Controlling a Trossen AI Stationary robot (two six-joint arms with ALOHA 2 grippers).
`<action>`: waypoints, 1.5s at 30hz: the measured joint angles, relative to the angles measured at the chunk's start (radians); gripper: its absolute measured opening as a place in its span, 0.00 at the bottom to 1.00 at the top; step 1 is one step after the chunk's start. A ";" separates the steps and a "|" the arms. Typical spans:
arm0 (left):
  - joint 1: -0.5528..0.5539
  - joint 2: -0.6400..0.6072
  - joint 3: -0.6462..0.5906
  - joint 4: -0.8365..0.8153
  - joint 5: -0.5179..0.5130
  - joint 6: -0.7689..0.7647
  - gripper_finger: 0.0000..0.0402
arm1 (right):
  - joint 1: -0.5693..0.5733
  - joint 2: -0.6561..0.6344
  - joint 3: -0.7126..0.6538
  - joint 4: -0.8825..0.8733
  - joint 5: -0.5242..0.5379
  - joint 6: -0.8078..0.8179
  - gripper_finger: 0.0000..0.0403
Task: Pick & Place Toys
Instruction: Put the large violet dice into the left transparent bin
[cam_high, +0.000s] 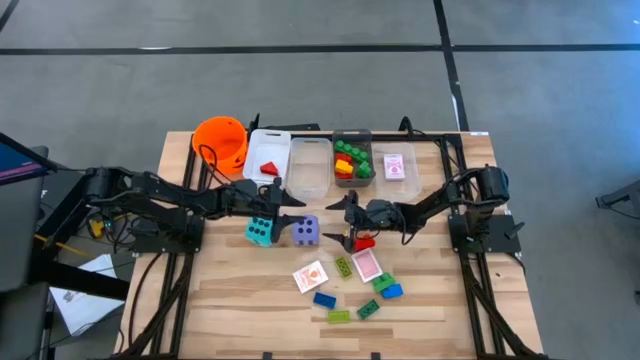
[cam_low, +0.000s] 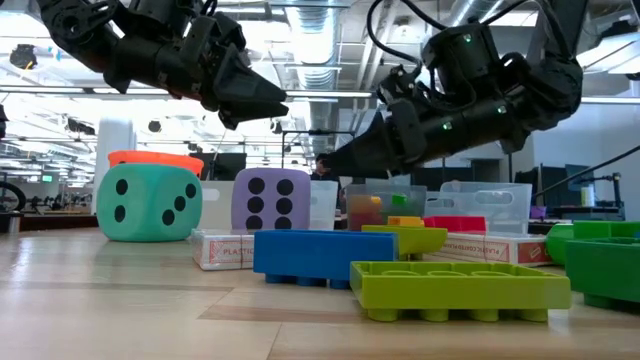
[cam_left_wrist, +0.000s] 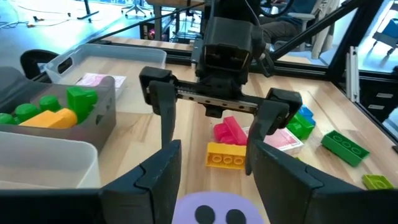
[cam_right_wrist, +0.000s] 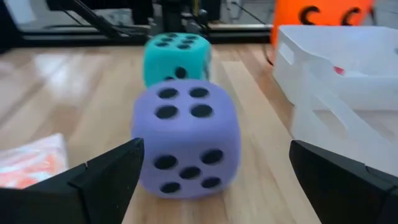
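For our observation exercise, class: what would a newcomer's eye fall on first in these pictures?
Probably the two big dice at mid-table: the teal die and the purple die side by side, with both dark arms reaching in from the sides, the left tool and the open right tool hovering near them. Next, the bright orange bucket at the back beside clear bins, and coloured bricks and playing cards scattered in front.

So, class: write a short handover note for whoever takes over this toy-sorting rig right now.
Left gripper: fingers part open, empty, above the teal die and purple die.
Right gripper: fingers wide open, empty, over the red brick and yellow brick, facing the purple die.
Done: red wedge in one bin; bricks in another; one card deck binned.
Left: both dice, two card decks, the loose bricks on the table.
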 joint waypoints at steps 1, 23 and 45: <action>-0.003 0.000 0.000 0.000 0.000 0.000 0.45 | 0.002 0.000 0.006 -0.001 -0.019 0.000 0.98; -0.032 0.000 0.000 0.001 0.000 0.000 0.45 | 0.006 0.014 0.149 -0.238 -0.075 -0.029 0.98; -0.034 0.000 0.000 -0.034 0.000 -0.027 0.45 | 0.008 0.166 0.284 -0.365 -0.119 -0.037 0.98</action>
